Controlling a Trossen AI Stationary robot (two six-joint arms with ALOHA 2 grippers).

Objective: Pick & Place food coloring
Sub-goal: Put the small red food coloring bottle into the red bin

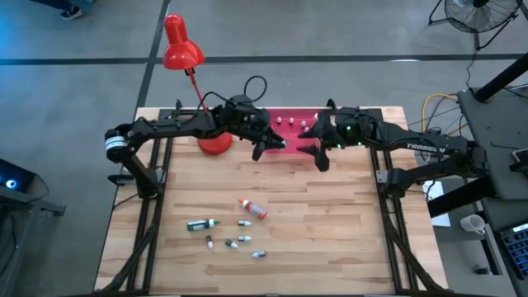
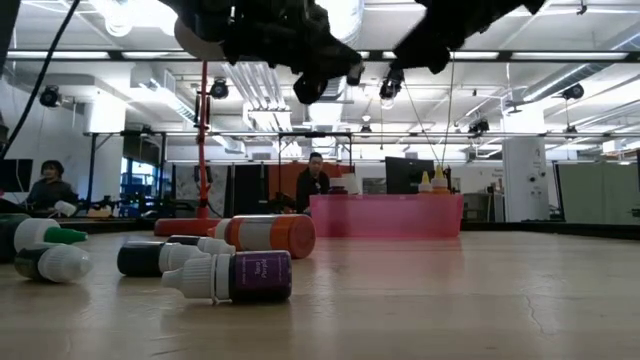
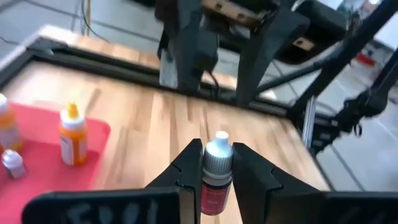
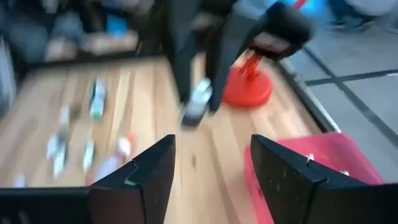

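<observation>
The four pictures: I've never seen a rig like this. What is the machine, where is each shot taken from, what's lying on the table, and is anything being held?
It is a robot with two dark arms working at a wooden table. One picture looks straight down from above, one looks level across the tabletop, and two come from cameras on the arms' wrists.

From above, the left gripper and the right gripper hover close together by the pink tray at the table's far edge. A red desk lamp stands beside the tray.

The left gripper is shut on a small dropper bottle with a grey cap, clearest in the left wrist view. The right gripper stands open and empty.

More food coloring bottles lie scattered on the near part of the table, among them an orange-red one and a dark green one. A few bottles already sit in the tray.
</observation>
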